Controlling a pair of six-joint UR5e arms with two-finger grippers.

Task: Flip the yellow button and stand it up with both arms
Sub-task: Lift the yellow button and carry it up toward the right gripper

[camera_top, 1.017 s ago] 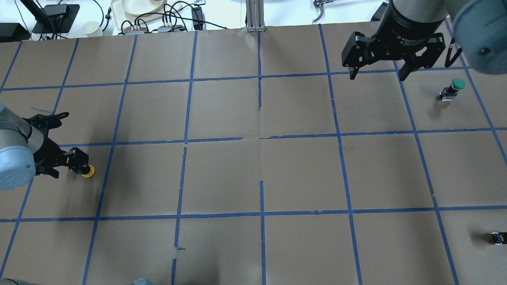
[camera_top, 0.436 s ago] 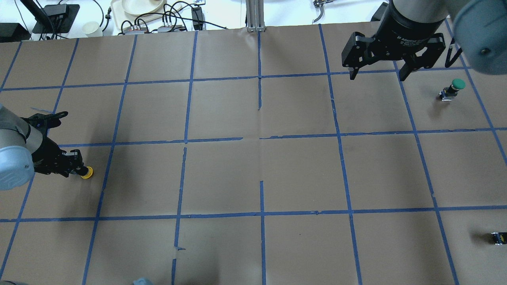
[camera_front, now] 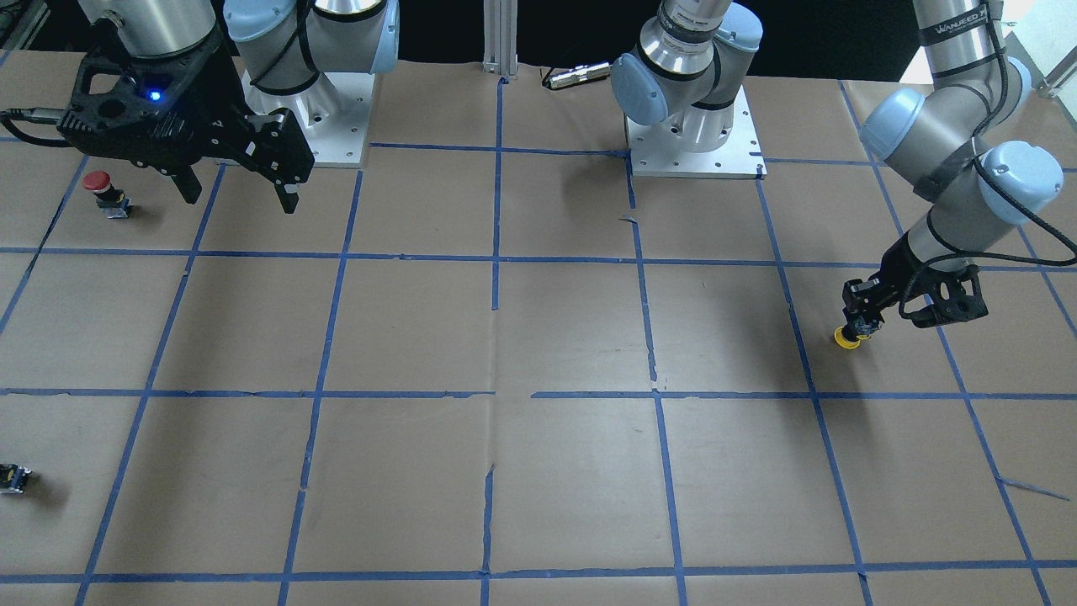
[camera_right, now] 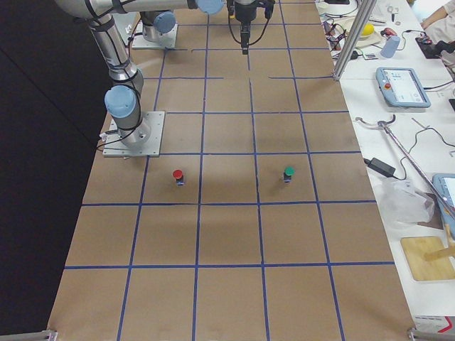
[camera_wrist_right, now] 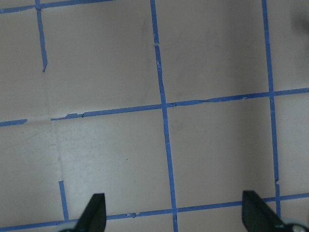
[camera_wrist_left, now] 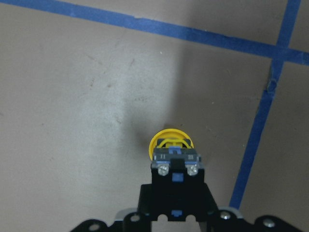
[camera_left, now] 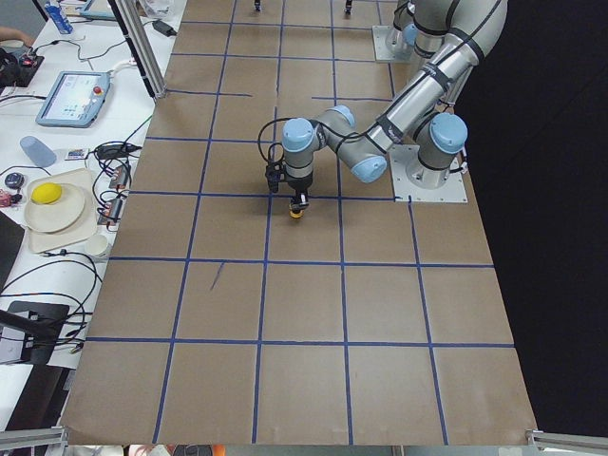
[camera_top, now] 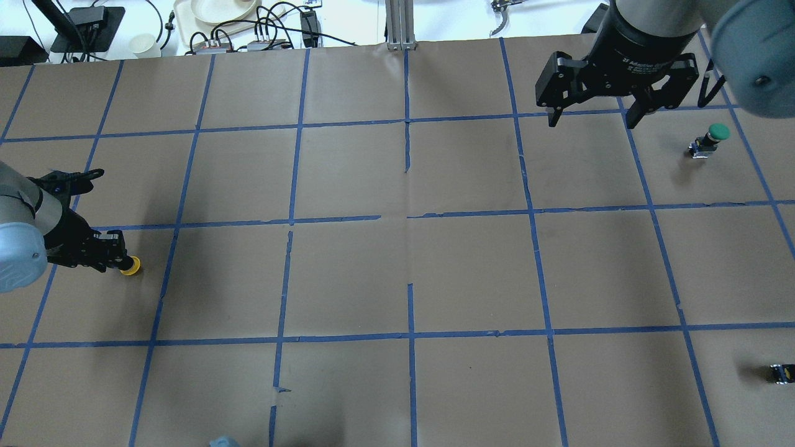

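Since a second ago my left gripper [camera_top: 118, 261] has drawn slightly back, clenched on the blocky base of the yellow button [camera_top: 130, 266], cap-down near the table's [camera_top: 348, 273] left edge; I'd hold firm and carry it centreward to the wide-open right gripper [camera_top: 593, 121].

My left arm [camera_front: 942, 143] is folded low at the table's left side, wrist tipped down. My left gripper [camera_front: 860, 324] points at the surface, its fingers pinched on the blocky base of the yellow button [camera_front: 846, 338], cap downward, at or just above the paper. My right arm [camera_top: 646, 25] is held high over the far right of the table. My right gripper [camera_top: 590, 121] points straight down, jaws spread wide with nothing between them, blue light lit on its body.
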